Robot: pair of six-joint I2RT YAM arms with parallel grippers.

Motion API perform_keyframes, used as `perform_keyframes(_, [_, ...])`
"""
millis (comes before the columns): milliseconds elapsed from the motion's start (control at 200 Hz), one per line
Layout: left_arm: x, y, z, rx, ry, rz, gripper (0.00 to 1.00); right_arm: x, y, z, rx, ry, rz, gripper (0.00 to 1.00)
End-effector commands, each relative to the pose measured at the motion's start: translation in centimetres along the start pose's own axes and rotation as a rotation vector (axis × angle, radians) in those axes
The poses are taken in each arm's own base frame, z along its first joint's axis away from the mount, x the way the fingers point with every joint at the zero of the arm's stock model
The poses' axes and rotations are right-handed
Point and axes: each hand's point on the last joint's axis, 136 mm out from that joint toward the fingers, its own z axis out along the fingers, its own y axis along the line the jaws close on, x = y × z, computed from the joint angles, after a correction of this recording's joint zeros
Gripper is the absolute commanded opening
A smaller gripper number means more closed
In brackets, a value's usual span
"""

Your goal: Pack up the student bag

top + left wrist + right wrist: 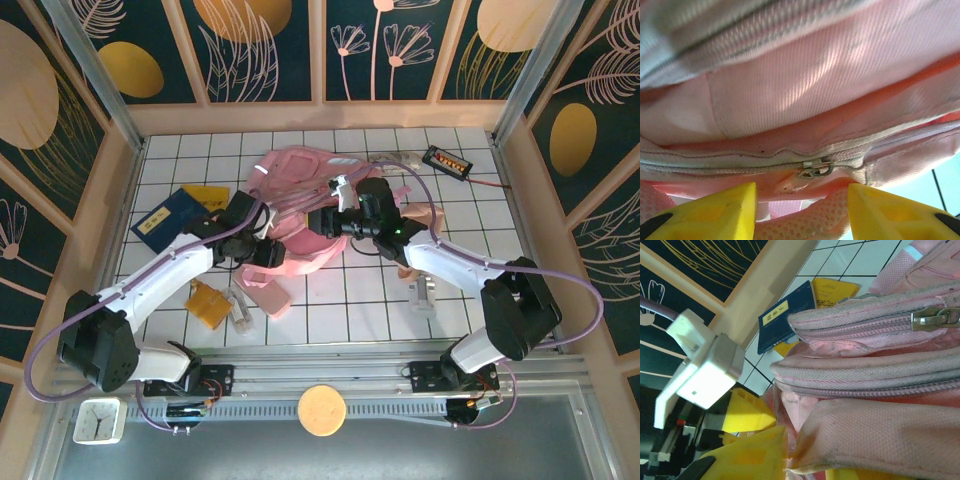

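Left gripper [800, 212] reads spread from here: fingers apart, pink mesh of the student bag [805, 85] between them, zip pull [815, 169] just ahead. Right gripper [805, 466] looks pinched on a fold of bag fabric below the zipped seams. I see the bag mid-table between both arms, with a blue booklet [168, 217] and yellow card [208, 195] to its left.

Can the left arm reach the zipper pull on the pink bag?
Probably yes. The zipper pull on the bag sits just ahead of the left gripper, between its open fingers, with nothing covering it.
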Motion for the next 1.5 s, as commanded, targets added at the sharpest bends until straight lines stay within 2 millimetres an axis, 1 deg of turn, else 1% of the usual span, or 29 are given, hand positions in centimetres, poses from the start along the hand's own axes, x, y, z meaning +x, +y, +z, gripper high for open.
perform_keyframes(0, [-0.8,0.4,-0.2,-0.028,-0.064,-0.004,0.5,-4.0,2.9,-0.4,-0.079,-0.105,-0.056,0.26])
perform_keyframes(195, [-2.5,1.1,-0.4,-0.074,-0.144,-0.022,0.48,-4.2,3.4,-0.1,-0.083,-0.106,-0.051,0.26])
perform_keyframes(210, [-1.9,1.4,0.1,-0.079,-0.131,-0.024,0.48,-4.2,3.5,-0.1,-0.084,-0.104,-0.051,0.26])
perform_keyframes(305, [-2.2,1.1,0.5,-0.064,-0.143,-0.028,0.46,-4.2,3.8,0.2,-0.085,-0.101,-0.053,0.26])
perform_keyframes(390, [-1.9,1.1,1.3,-0.057,-0.125,-0.026,0.44,-4.4,3.9,0.3,-0.081,-0.103,-0.053,0.26])
perform_keyframes(410, [-1.9,1.1,1.4,-0.054,-0.123,-0.026,0.42,-4.4,3.9,0.3,-0.079,-0.102,-0.053,0.25])
perform_keyframes(490, [-1.6,1.0,1.8,-0.044,-0.115,-0.023,0.24,-4.5,3.9,0.3,-0.075,-0.103,-0.054,0.26])
perform_keyframes(530, [-1.4,1.1,1.9,-0.046,-0.109,-0.023,0.13,-4.5,3.8,0.4,-0.068,-0.099,-0.055,0.25])
perform_keyframes(570, [-1.3,1.2,1.8,-0.05,-0.104,-0.025,0.0,-4.3,3.6,0.4,-0.061,-0.093,-0.058,0.25])
perform_keyframes(701, [-1.0,1.6,0.6,-0.08,-0.108,-0.014,0.0,-3.5,2.3,0.1,-0.022,-0.072,-0.069,0.19])
perform_keyframes(816, [-0.6,2.5,-0.7,-0.128,-0.105,0.011,0.0,-2.9,-0.1,-1.0,0.038,-0.069,-0.066,0.1])
perform_keyframes(896, [-0.2,3.9,-1.2,-0.164,-0.086,0.003,0.0,-2.6,-1.7,-2.1,0.058,-0.072,-0.058,0.05])
perform_keyframes(971, [-0.8,5.0,-1.9,-0.182,-0.095,-0.015,0.0,-2.3,-3.0,-3.1,0.089,-0.06,-0.069,0.01])
perform_keyframes(1001, [-0.7,5.7,-2.1,-0.192,-0.09,-0.032,0.0,-2.2,-3.5,-3.5,0.098,-0.054,-0.071,0.01])
perform_keyframes(1031, [-0.7,6.2,-2.2,-0.201,-0.089,-0.045,0.0,-2.0,-3.6,-3.7,0.1,-0.048,-0.073,0.0])
perform_keyframes(1046, [-1.6,6.2,-2.9,-0.2,-0.112,-0.047,0.0,-1.8,-3.5,-3.8,0.098,-0.044,-0.075,0.0])
perform_keyframes(1051, [-1.7,6.2,-3.0,-0.201,-0.114,-0.048,0.0,-2.1,-4.3,-4.3,0.113,-0.054,-0.067,0.0])
perform_keyframes(1111, [-2.1,6.8,-3.3,-0.217,-0.109,-0.05,0.0,-2.5,-5.1,-5.3,0.121,-0.068,-0.06,0.0])
perform_keyframes(1216, [-2.5,7.1,-3.0,-0.23,-0.1,-0.054,0.0,-3.0,-5.4,-6.6,0.097,-0.079,-0.049,0.01])
perform_keyframes(1326, [-3.0,8.8,-2.9,-0.307,-0.108,-0.108,0.0,-3.0,-5.0,-7.0,0.079,-0.069,-0.056,0.01])
perform_keyframes(1406, [-3.3,10.0,-2.1,-0.346,-0.09,-0.144,0.0,-3.1,-4.6,-7.6,0.07,-0.077,-0.064,0.01])
perform_keyframes(1441, [-3.9,9.9,-1.9,-0.338,-0.097,-0.14,0.0,-3.1,-4.4,-8.0,0.057,-0.082,-0.053,0.02])
perform_keyframes(1466, [-4.4,9.5,-1.7,-0.316,-0.105,-0.136,0.0,-3.2,-4.2,-8.2,0.036,-0.081,-0.039,0.04])
perform_keyframes(1496, [-5.1,8.7,-1.7,-0.274,-0.12,-0.133,0.0,-3.2,-3.6,-8.3,0.001,-0.078,-0.026,0.1])
